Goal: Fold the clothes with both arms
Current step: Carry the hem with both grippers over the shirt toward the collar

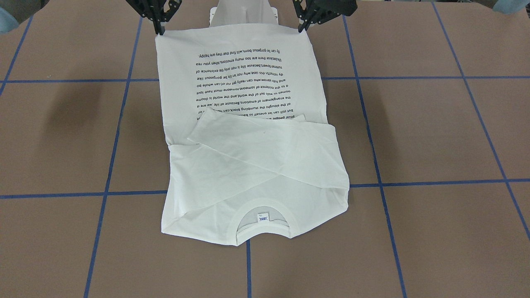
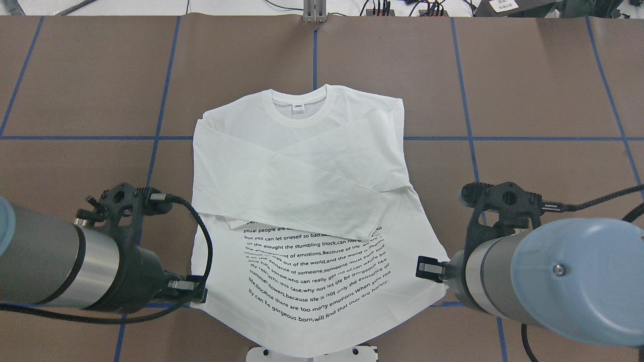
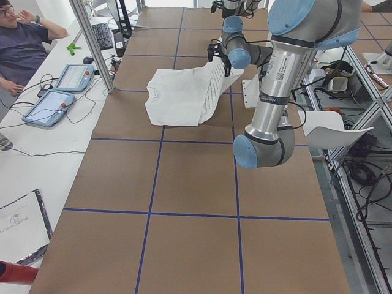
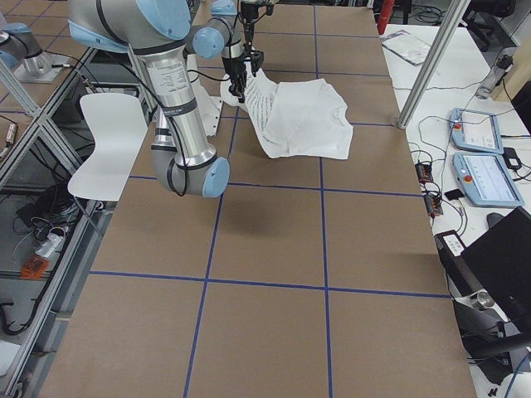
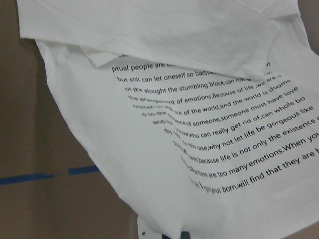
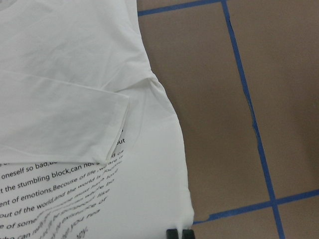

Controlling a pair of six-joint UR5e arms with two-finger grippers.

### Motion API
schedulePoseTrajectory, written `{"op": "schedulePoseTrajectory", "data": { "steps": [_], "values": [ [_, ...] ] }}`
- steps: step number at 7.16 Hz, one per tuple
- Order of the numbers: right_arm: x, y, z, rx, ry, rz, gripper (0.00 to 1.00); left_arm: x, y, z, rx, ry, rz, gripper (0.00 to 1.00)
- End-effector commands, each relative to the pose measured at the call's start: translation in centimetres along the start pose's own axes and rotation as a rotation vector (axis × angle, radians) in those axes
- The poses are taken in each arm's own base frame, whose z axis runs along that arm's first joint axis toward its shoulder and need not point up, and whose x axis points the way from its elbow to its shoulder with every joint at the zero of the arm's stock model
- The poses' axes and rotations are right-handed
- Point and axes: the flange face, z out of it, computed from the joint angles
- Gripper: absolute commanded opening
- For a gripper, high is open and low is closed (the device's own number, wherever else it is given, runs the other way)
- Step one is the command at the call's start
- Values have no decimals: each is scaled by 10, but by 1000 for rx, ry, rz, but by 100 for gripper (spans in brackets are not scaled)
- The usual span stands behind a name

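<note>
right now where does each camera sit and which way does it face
Front-facing: across the table, facing the pedestal base; left gripper and right gripper at top.
Overhead: behind, above, looking forward and down over left arm and right arm.
Exterior left: table's end, looking along it; left arm nearest.
Exterior right: opposite end; right arm nearest.
Left wrist: down on the T-shirt and printed text; one dark fingertip.
Right wrist: T-shirt edge, blue tape; two fingertips.
Shared: front-facing and overhead both show the collar.
</note>
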Motion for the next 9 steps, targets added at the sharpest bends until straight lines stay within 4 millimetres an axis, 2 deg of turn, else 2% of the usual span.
{"op": "schedulePoseTrajectory", "data": {
  "steps": [1, 3, 4, 5, 6, 8, 9],
  "values": [
    [-6, -102, 28, 51, -17, 52, 0, -6, -98, 9, 154, -109, 36, 0],
    [-7, -145, 22, 100, -4, 79, 0, -23, -147, -13, 268, -164, 67, 0],
    [-16, -165, 13, 121, -9, 103, 0, -30, -162, -22, 294, -170, 56, 0],
    [-36, -180, 24, 121, 16, 114, 0, -34, -179, -8, 323, -193, 53, 0],
    [-54, -202, 44, 141, -11, 114, 0, -47, -203, 25, 342, -211, 52, 0],
    [-64, -242, 103, 160, -27, 117, 0, -79, -243, 93, 339, -221, 95, 0],
    [-66, -258, 127, 165, -29, 105, 0, -82, -266, 119, 332, -236, 88, 0]
  ]
}}
